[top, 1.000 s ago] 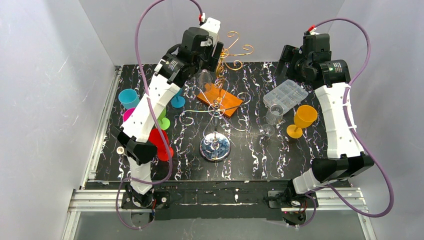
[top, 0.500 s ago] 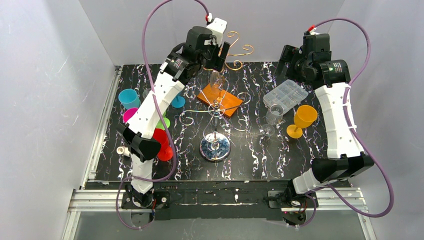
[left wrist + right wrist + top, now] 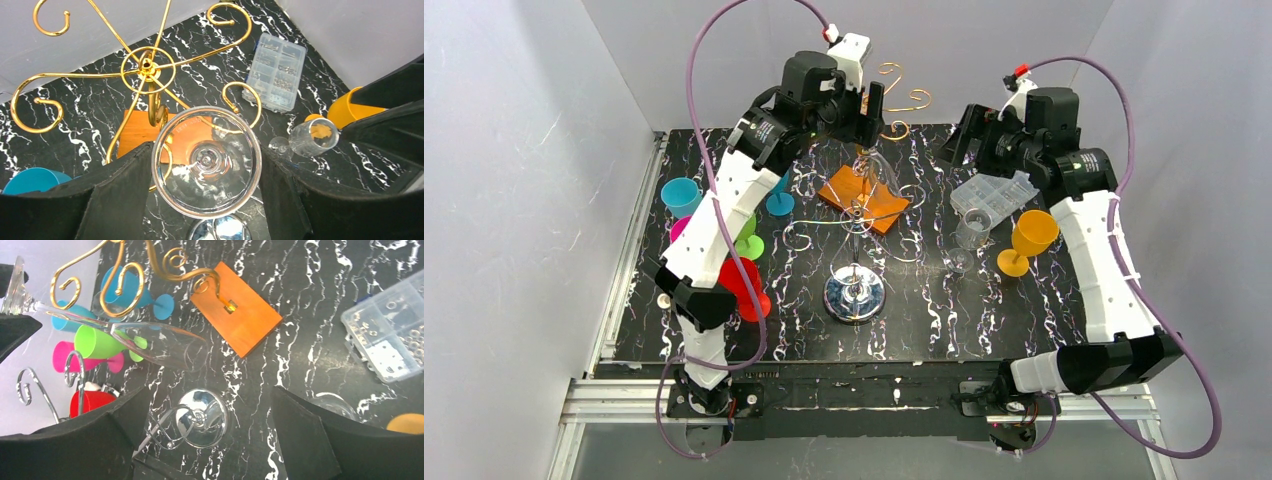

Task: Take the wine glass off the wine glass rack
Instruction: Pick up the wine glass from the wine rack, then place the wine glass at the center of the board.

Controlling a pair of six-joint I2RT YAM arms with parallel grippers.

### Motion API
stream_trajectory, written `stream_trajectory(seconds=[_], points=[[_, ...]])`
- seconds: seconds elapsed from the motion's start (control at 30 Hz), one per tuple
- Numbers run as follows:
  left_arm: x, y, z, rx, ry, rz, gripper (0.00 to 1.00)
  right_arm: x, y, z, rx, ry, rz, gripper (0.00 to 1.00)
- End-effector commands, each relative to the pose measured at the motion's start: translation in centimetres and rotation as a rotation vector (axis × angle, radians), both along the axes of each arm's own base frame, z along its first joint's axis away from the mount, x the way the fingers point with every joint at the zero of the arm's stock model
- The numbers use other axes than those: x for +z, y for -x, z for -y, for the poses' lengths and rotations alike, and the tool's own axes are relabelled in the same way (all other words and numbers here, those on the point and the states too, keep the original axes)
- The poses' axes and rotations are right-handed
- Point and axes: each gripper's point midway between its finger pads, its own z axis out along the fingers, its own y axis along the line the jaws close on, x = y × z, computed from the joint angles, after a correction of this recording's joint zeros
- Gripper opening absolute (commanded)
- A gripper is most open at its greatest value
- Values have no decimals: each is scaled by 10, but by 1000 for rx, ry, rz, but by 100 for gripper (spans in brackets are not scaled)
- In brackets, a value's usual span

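Left wrist view: my left claw (image 3: 206,155) is clamped on the foot of the wine glass (image 3: 160,342), up beside the wine glass rack (image 3: 146,64) near the middle of the worktop's far edge. My right claw (image 3: 207,407) hangs wide open and empty. My worry: the stem looks close to a scroll arm (image 3: 240,100), so a sideways pull could snag it and tip the rack. Or the slick foot slips out.

Lighting is bright, even and diffuse; shadows on the black marbled surface (image 3: 984,310) are faint. Glare noted on the mirrored round base of the silver wire wine glass rack (image 3: 854,293) and on the clear wine glass (image 3: 206,161). The black fingers (image 3: 115,200) of the left end effector (image 3: 205,152) read soft in the foreground.
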Motion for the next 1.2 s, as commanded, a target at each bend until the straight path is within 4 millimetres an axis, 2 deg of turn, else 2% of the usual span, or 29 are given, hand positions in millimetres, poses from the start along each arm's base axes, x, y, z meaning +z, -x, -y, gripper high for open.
stream_trajectory(seconds=[0.0, 0.1, 0.5, 0.7, 0.9, 1.17], points=[[37, 30, -6, -34, 100, 14, 29, 21, 13, -28, 139, -84, 117, 98], [38, 38, 0, -72, 126, -8, 29, 19, 21, -39, 193, -78, 157, 98], [42, 57, 22, -153, 181, -57, 27, 38, 24, -73, 282, 17, 330, 98], [41, 61, 32, -177, 208, -86, 27, 46, 32, -86, 312, 38, 436, 92], [47, 65, 39, -197, 245, -103, 27, 59, 38, -94, 335, 31, 544, 81], [53, 69, 47, -226, 292, -129, 26, 55, 34, -102, 358, 52, 571, 68]])
